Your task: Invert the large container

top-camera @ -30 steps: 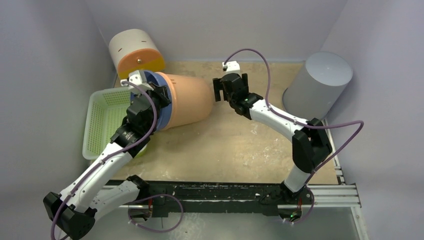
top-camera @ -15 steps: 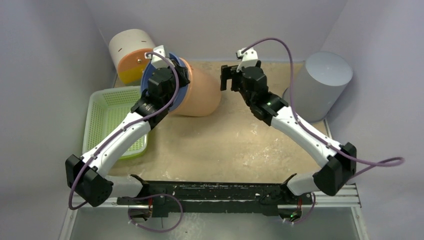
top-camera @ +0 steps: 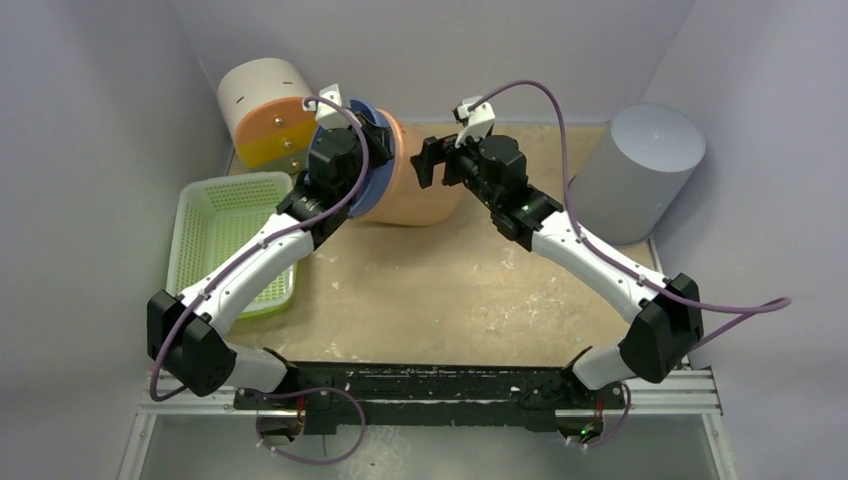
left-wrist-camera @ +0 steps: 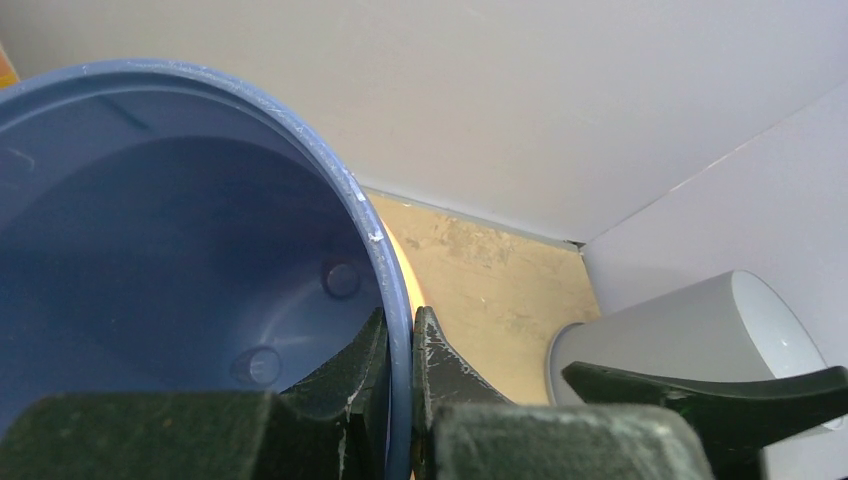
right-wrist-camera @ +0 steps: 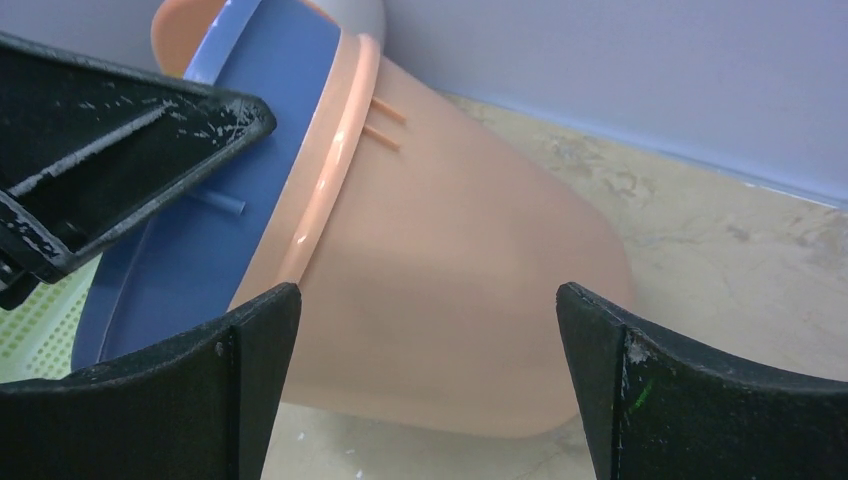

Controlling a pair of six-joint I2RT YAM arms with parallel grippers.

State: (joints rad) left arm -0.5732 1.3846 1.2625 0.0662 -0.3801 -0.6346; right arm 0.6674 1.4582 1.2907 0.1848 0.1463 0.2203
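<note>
The large container (top-camera: 422, 190) is a peach bucket with a blue inner wall and rim. It lies tilted on its side at the back of the table, mouth facing left. My left gripper (top-camera: 362, 150) is shut on the blue rim (left-wrist-camera: 345, 195), one finger inside and one outside (left-wrist-camera: 400, 335). My right gripper (top-camera: 428, 165) is open, its jaws wide apart and facing the side of the container's peach body (right-wrist-camera: 450, 290) near its closed end, not touching it (right-wrist-camera: 428, 335). The left gripper's fingers (right-wrist-camera: 120, 150) show at the rim in the right wrist view.
A green mesh basket (top-camera: 225, 240) lies at the left. A white and orange cylinder (top-camera: 265, 110) sits in the back left corner. A grey cylinder (top-camera: 635, 170) stands at the right, also in the left wrist view (left-wrist-camera: 680, 330). Walls close in on three sides.
My left gripper has carried the container's rim up and to the right, away from the basket. The right gripper rose, then came left to the side of the container's body.
</note>
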